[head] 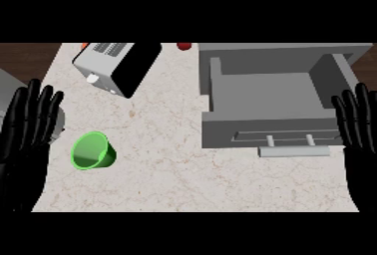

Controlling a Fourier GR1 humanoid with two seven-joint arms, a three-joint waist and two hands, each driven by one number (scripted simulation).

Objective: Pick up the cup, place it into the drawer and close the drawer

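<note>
A green cup stands upright on the pale marble counter at the left, its mouth facing up. At the right stands a grey drawer unit with its drawer pulled out and nothing inside; the bar handle is at its front. My left hand rests open at the left edge with fingers up, just left of the cup and not touching it. Open as well, my right hand rests at the right edge beside the drawer's right wall.
A grey and black toaster sits at the back left of the counter. A small red object lies at the back edge near the drawer unit. A grey round thing peeks out behind my left hand.
</note>
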